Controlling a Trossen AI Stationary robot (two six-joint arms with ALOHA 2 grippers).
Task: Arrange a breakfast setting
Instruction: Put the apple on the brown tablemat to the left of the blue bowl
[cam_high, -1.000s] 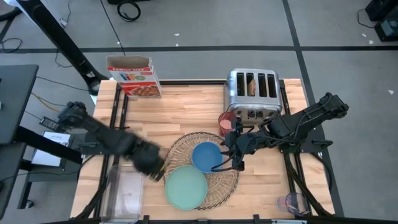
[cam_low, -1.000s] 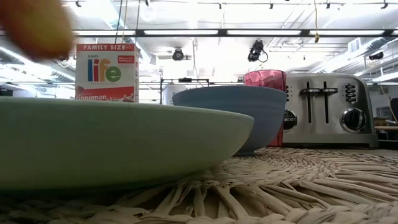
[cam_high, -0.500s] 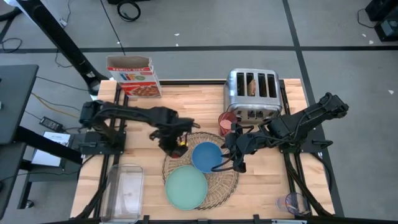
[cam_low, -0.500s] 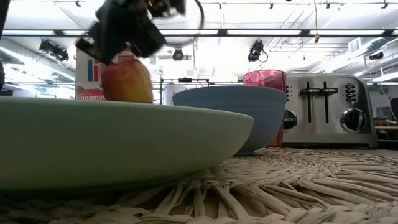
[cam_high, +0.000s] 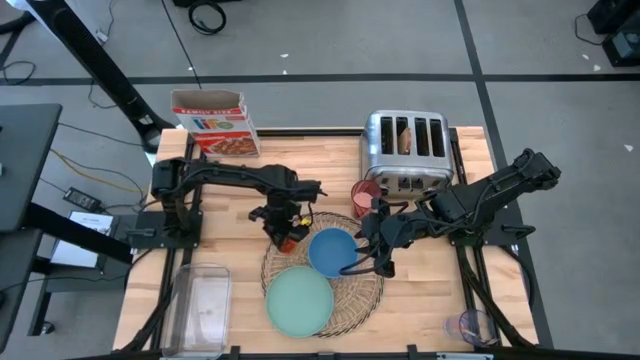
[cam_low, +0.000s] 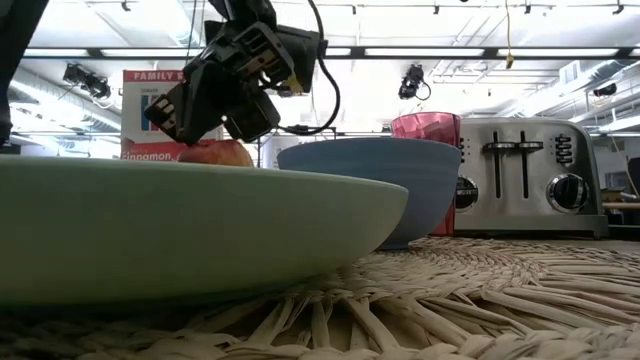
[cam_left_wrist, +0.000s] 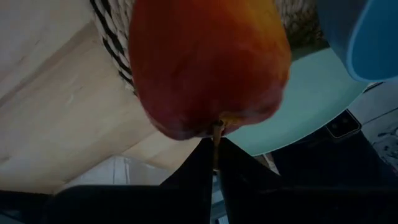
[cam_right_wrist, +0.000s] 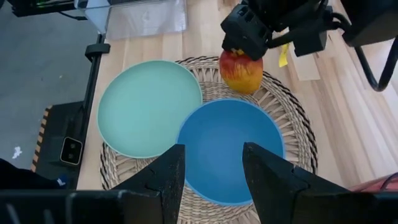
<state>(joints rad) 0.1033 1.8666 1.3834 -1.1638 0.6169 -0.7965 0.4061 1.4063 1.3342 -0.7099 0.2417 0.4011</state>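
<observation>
A round straw placemat (cam_high: 372, 292) carries a mint-green plate (cam_high: 298, 302) and a blue bowl (cam_high: 331, 250). My left gripper (cam_high: 286, 224) stands over the mat's far left rim, shut on a red apple (cam_right_wrist: 241, 70). The apple also shows in the low view (cam_low: 215, 153), low behind the plate. My right gripper (cam_right_wrist: 214, 180) is open and empty, high above the bowl's right side. A pink cup (cam_high: 366, 192) stands on the table in front of the toaster. A toast slice (cam_high: 404, 138) sticks up out of a toaster slot. The spoon is not in view. My left gripper pinches the apple's stem (cam_left_wrist: 216, 132) between its two shut fingers (cam_left_wrist: 193, 168). The fingers come from above, pointing down. The apple sits upright below them at the placemat's rim (cam_right_wrist: 261, 93). I cannot tell whether its underside rests on the mat.
A chrome toaster (cam_high: 405, 160) stands at the far right and a cereal box (cam_high: 215, 122) at the far left. A clear plastic bin (cam_high: 203, 305) sits at the near left edge. A small clear cup (cam_high: 468, 325) stands at the near right corner.
My left gripper has carried the apple from beside the bin toward the table's far edge and right, to the placemat's far left rim. It has then come down, so the apple sits lower behind the plate. It has stayed shut on the apple.
</observation>
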